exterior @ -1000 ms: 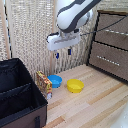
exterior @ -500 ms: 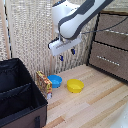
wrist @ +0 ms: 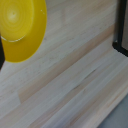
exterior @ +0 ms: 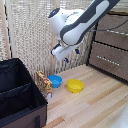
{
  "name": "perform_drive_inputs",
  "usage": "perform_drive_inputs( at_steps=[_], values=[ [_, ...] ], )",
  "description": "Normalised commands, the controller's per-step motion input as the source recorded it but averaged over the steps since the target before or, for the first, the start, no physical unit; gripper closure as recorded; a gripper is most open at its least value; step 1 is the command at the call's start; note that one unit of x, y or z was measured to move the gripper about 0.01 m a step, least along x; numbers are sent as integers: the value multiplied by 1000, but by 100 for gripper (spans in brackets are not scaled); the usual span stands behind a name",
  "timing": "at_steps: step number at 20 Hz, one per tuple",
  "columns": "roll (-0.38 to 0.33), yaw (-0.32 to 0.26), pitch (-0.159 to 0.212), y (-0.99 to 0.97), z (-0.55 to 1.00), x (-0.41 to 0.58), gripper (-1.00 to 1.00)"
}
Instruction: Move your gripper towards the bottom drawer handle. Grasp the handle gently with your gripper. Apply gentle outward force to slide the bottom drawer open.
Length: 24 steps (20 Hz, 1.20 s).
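Note:
My gripper (exterior: 71, 55) hangs from the white arm in mid-air, above the wooden table top and to the exterior view's left of the brown cabinet. Its blue-tipped fingers (exterior: 65, 60) stand apart with nothing between them. The bottom drawer (exterior: 111, 66) is shut, and its silvery handle (exterior: 107, 60) is well to the exterior view's right of the gripper, clear of it. The wrist view shows only table top, a yellow bowl (wrist: 20, 27) and a dark edge (wrist: 122, 25); neither the handle nor the fingers can be made out there.
A yellow bowl (exterior: 75, 85), a blue bowl (exterior: 55, 81) and a small snack box (exterior: 44, 84) sit on the table top below the gripper. A black fabric box (exterior: 17, 92) stands at the exterior view's left. The upper drawer (exterior: 114, 25) has an identical bar handle (exterior: 113, 31).
The wrist has tilted and the gripper has dropped slightly and shifted towards the cabinet. The drawers and table-top objects have not moved.

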Motion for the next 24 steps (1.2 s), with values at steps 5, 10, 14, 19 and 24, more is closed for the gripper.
perform_drive_inputs(
  at_steps=[5, 10, 14, 19, 24],
  values=[
    [-375, 78, 21, -147, -50, 2, -100],
    [-366, 95, 15, -187, -109, 117, -100],
    [-332, 127, 4, -124, -130, 282, -100],
    [-276, 164, 0, -198, -99, 182, -100],
    [-160, 160, 0, -506, 0, -43, -100]
  ],
)
